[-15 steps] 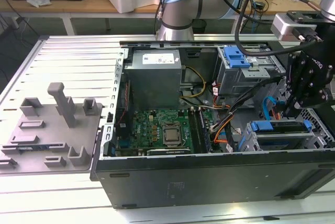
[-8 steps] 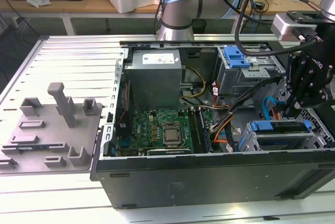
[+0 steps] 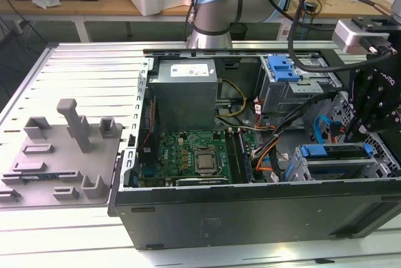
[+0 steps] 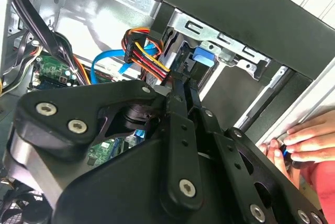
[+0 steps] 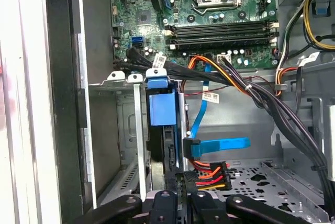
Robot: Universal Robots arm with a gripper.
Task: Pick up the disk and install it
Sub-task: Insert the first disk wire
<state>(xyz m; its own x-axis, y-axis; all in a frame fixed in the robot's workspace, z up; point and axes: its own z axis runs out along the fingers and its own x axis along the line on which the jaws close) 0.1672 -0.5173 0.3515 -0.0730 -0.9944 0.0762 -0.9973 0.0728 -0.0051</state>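
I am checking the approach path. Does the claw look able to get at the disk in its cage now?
Probably not yet: the claw is closed on something, most likely a cable plug, by the disk in the open cage.

The disk [image 3: 335, 152] lies in the drive cage [image 3: 296, 168]; motherboard [image 3: 182, 155] alongside.

No print can be read for certain. In the upper middle of the exterior view, a white label [image 3: 190, 71] (with a small blue mark) sits on the grey power-supply box [image 3: 185, 102]. Partial white lettering marks the black gripper [image 3: 363, 133] at the exterior view's right edge. In the first wrist view, white tags [image 5: 211, 97] sit on the cables [image 5: 261, 98] and fine white markings cover the motherboard [image 5: 209, 30], all illegible.
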